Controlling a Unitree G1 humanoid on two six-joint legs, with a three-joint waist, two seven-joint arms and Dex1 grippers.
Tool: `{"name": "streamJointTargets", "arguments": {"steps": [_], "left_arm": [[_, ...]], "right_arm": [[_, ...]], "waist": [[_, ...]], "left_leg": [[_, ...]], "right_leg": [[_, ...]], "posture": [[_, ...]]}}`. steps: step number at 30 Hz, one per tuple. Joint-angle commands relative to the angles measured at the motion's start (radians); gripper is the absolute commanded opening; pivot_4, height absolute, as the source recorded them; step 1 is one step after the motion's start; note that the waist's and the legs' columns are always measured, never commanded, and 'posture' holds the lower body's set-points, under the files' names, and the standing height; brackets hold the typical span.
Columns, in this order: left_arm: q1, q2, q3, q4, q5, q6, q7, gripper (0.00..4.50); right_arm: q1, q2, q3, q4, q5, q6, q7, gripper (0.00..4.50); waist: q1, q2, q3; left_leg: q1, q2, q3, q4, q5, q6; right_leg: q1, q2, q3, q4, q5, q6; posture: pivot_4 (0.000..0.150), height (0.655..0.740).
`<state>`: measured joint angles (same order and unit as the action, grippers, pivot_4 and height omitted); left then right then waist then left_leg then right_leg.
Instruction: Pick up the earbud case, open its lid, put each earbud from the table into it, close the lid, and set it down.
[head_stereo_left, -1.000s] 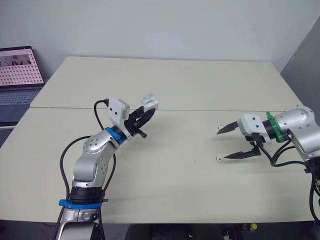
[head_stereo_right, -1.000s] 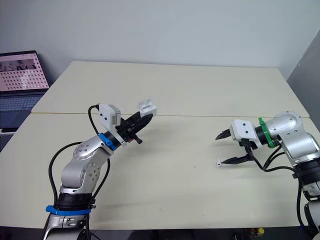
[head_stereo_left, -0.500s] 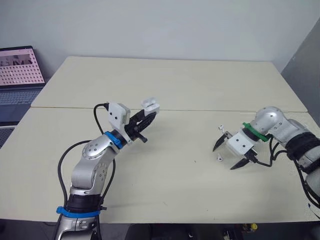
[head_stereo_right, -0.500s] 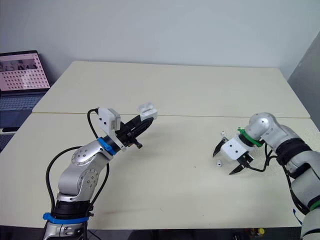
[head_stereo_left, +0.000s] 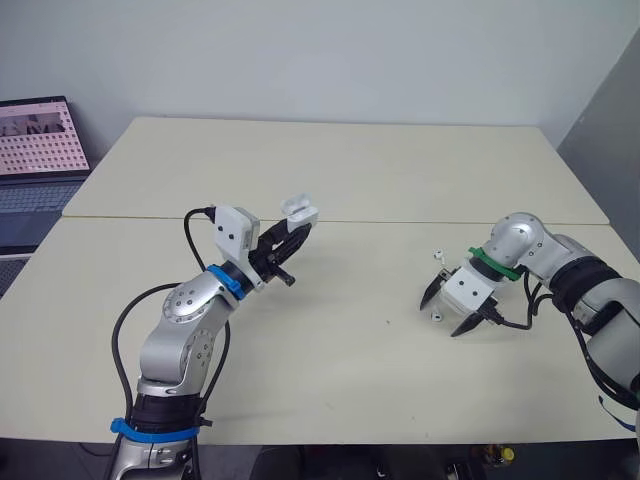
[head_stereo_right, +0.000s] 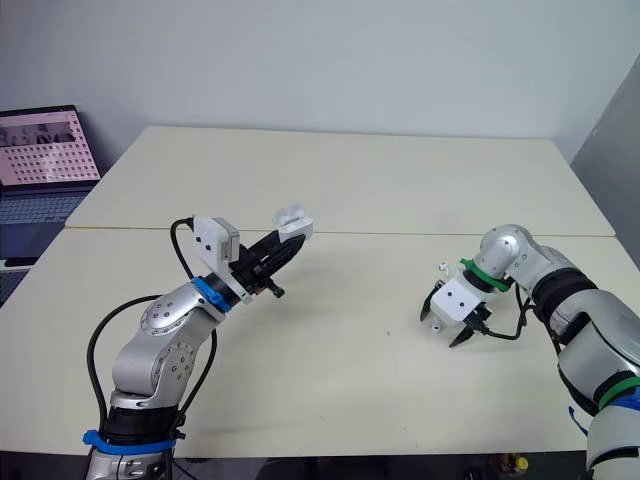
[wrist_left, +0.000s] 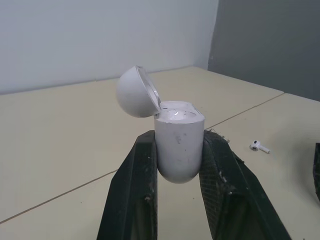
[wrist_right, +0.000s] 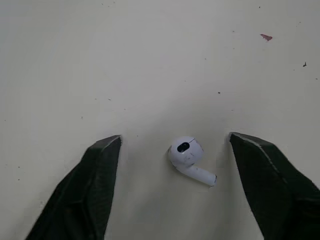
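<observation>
Poised low over the table (head_stereo_left: 350, 170), the right gripper (head_stereo_left: 441, 318) is pictured with fingers spread wide. One earbud (wrist_right: 189, 157) lies on the surface between them, its stem slanted toward one finger. A second earbud (head_stereo_left: 437, 254) rests nearby, outside the fingers. The earbud case (wrist_left: 177, 145) is held aloft, clamped upright in the left gripper (head_stereo_left: 290, 236), lid (wrist_left: 134, 92) tipped open. The right arm is judged far nearer both earbuds.

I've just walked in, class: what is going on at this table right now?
The left end effector holds the earbud case above the table, its lid open. The right end effector is open and points down, one finger on each side of an earbud lying on the table. A second earbud lies just beyond it. Neither is in the case yet.
</observation>
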<state>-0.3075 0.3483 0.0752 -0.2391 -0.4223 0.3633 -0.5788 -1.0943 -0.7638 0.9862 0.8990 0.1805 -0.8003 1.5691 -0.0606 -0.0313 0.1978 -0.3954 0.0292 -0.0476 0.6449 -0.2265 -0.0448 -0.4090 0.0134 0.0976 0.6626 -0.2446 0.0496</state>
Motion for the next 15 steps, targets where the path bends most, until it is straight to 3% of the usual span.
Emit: {"name": "streamJointTargets", "arguments": {"steps": [1, 13, 15], "left_arm": [[-0.012, -0.002, -0.003, -0.045, -0.012, -0.011, 0.000, 0.76], [-0.037, -0.009, -0.021, -0.017, -0.009, -0.019, -0.009, 0.76], [-0.037, -0.008, -0.022, -0.017, -0.010, -0.019, -0.010, 0.76]], "right_arm": [[-0.025, 0.018, -0.002, 0.021, 0.001, -0.024, 0.045, 3.30], [-0.048, 0.040, -0.006, 0.051, -0.006, -0.040, 0.045, 3.30], [-0.045, 0.039, -0.006, 0.057, -0.013, -0.043, 0.045, 2.93]], "waist": [[0.000, 0.000, 0.000], [0.001, 0.000, 0.000], [0.001, 0.000, 0.000]], "left_leg": [[0.001, 0.000, 0.000, 0.000, 0.000, 0.000], [0.000, 0.000, -0.001, 0.000, 0.000, 0.000], [0.000, 0.000, -0.001, 0.000, 0.000, 0.000]], "right_leg": [[0.000, 0.000, 0.000, 0.000, 0.000, 0.000], [0.000, 0.001, 0.000, 0.000, 0.000, -0.001], [0.000, 0.001, 0.000, 0.000, 0.000, -0.001]], "posture": [[0.150, 0.7400], [0.150, 0.7400], [0.150, 0.7400]]}}
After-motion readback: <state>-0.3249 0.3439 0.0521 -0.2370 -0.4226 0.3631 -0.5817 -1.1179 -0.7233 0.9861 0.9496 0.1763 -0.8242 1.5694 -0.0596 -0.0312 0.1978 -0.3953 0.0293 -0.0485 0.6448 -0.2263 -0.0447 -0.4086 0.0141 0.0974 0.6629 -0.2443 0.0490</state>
